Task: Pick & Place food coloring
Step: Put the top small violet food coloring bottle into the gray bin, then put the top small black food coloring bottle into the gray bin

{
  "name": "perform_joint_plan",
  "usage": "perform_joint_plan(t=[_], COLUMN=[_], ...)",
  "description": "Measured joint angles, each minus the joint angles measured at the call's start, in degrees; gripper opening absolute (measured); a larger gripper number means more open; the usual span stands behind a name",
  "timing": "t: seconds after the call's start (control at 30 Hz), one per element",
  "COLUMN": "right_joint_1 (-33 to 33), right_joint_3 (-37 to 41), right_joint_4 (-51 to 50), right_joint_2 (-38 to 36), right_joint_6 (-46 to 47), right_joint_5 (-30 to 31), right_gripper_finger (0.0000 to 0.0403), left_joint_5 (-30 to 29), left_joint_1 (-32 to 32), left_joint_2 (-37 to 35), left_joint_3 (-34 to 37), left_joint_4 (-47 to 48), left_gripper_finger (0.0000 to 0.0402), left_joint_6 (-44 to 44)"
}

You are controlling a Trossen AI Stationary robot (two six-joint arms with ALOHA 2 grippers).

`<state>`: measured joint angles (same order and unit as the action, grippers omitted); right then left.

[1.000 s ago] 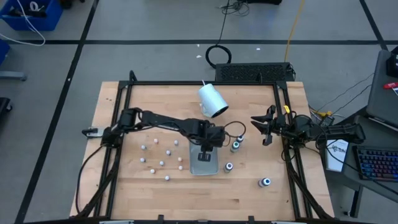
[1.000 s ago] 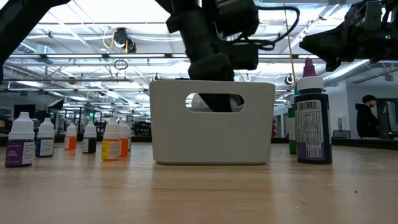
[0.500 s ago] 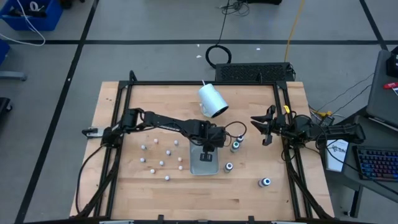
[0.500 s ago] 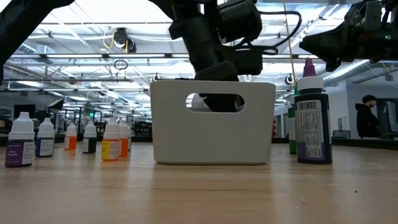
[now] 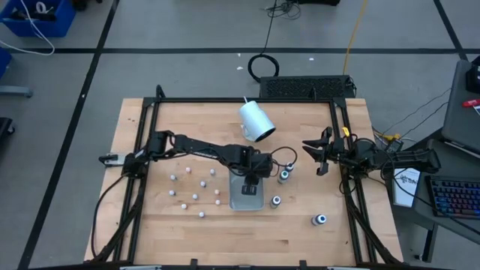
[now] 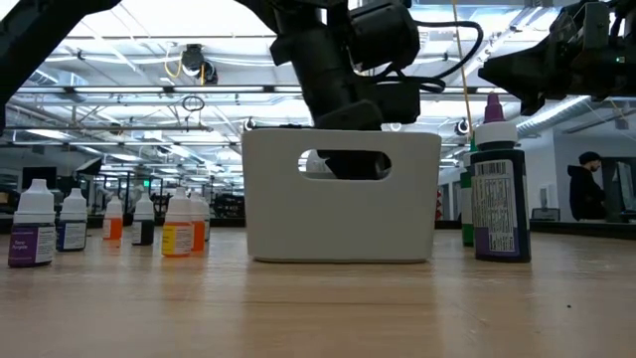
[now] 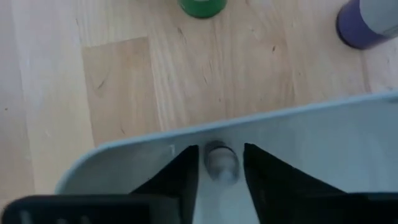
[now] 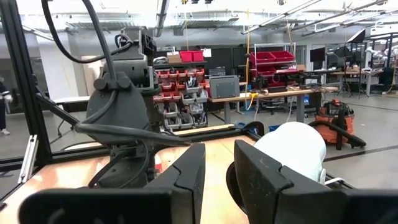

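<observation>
My left gripper [image 7: 221,152] points down into the pale tray [image 5: 247,199], near its right wall. Its fingers stand apart on either side of a tiny food coloring bottle [image 7: 219,163], whose round cap shows between them. From above the gripper [image 5: 252,180] hides that bottle. Several small whitish bottles [image 5: 195,187] stand on the table left of the tray. Four larger dark bottles [image 5: 283,176], [image 5: 276,201], [image 5: 320,220] stand to its right. My right gripper [image 5: 315,156] waits slightly open at the right side, raised and touching nothing.
A large white cup [image 5: 256,121] lies on its side beyond the tray. Black frame rails [image 5: 150,150] run along the table's left and right sides. Bare wood lies toward the near edge [image 5: 247,240]. In the low view a tall dark bottle [image 6: 500,199] stands right of the tray [image 6: 338,219].
In the low view my left wrist has tipped slightly above the tray while staying over the same spot. The tray and the bottles on the table stand where they were.
</observation>
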<state>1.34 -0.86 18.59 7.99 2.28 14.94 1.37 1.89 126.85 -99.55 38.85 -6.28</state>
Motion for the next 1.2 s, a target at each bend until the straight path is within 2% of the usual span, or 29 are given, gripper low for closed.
perform_joint_plan(t=[0.27,0.43,0.6,0.77,0.87,0.93,1.0,1.2], right_joint_1=[0.00,0.00,0.00,-0.01,-0.01,-0.02,-0.01,0.00], right_joint_3=[0.00,0.00,0.00,0.00,0.00,0.00,0.00,-0.21], right_joint_4=[-0.01,-0.02,-0.02,-0.07,-0.07,-0.07,-0.08,-0.45], right_joint_2=[0.00,0.00,0.00,0.02,0.02,0.02,0.00,-0.43], right_joint_6=[0.00,0.00,0.00,0.02,0.01,0.02,0.01,-0.02], right_joint_5=[0.00,-0.01,-0.02,-0.02,0.00,0.00,-0.02,-0.15], right_gripper_finger=[0.0077,0.0077,0.0077,0.0077,0.0077,0.0077,0.0077,0.0077], left_joint_5=[0.02,0.00,-1.91,-5.78,-8.55,-10.20,-10.95,-8.33], left_joint_1=[0.00,0.00,0.02,0.01,0.02,0.11,0.16,1.20], left_joint_2=[-0.02,-0.53,-4.17,-10.03,-13.58,-15.74,-17.81,-24.56], left_joint_3=[-0.38,-2.09,-2.62,-2.69,-1.95,0.27,4.19,21.91], left_joint_4=[0.59,3.51,7.17,16.96,26.66,32.34,33.66,20.76], left_gripper_finger=[0.0197,0.0211,0.0213,0.0214,0.0214,0.0214,0.0214,0.0214], left_joint_6=[0.39,0.38,0.34,2.05,7.80,12.81,16.12,16.43])
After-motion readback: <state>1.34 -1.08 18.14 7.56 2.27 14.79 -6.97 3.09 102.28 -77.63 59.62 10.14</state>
